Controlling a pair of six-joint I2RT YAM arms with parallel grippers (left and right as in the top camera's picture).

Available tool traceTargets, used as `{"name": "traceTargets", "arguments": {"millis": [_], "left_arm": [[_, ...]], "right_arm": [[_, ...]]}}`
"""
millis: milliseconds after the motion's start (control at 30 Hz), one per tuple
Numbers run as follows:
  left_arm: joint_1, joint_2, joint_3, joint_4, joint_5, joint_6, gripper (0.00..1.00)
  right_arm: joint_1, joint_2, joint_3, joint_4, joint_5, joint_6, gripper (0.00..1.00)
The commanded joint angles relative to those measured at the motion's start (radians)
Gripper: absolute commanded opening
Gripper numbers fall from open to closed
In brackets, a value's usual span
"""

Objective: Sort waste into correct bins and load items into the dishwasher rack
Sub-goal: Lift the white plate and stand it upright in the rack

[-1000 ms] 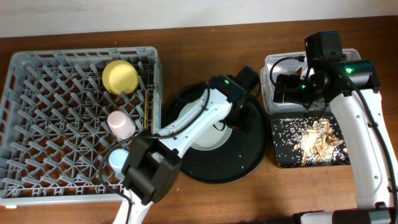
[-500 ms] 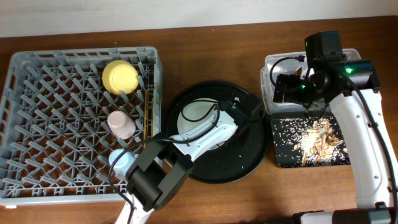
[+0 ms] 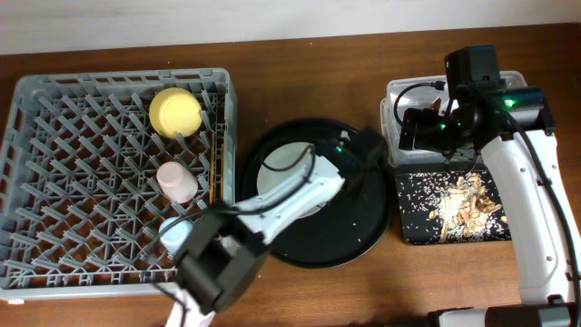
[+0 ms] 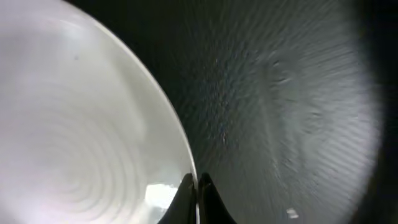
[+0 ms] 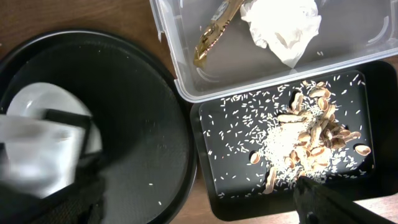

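Overhead: the dishwasher rack [image 3: 54,136] fills the left of the worktop [image 3: 300,73], holding the yellow bowl [image 3: 175,111], pink cup [image 3: 178,182], light-blue cup [image 3: 171,234] and, along its right wall, the chopsticks [image 3: 214,168]; the left arm [image 3: 272,195] reaches over the plate [image 3: 286,168] on the round black tray [image 3: 363,227]; the right arm [image 3: 526,182] hangs over the clear tub [image 3: 392,91]; the shallow black tray [image 3: 418,232] touches the tub.

Left wrist: the left fingers [image 4: 185,202] are pinched on the plate's rim.

Right wrist: the right fingers [image 5: 329,202] stand apart and empty, only one clearly seen; the napkin [image 5: 283,25] and snack wrapper [image 5: 214,31] lie in the clear tub; the food scraps [image 5: 305,137] are heaped in the shallow black tray.
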Motion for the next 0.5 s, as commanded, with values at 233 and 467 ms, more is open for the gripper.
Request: {"name": "traceTargets", "arguments": {"millis": [233,467], "left_arm": [[0.499,-0.614,0.071,-0.056,0.533,0.091,0.00],[0.906,-0.492,0.071,-0.056,1.410,0.313,0.00]], "right_arm": [[-0.003,0.001,0.008,0.000,0.012,0.008,0.99],[-0.003,0.001,0.008,0.000,0.012,0.008,0.99]]}}
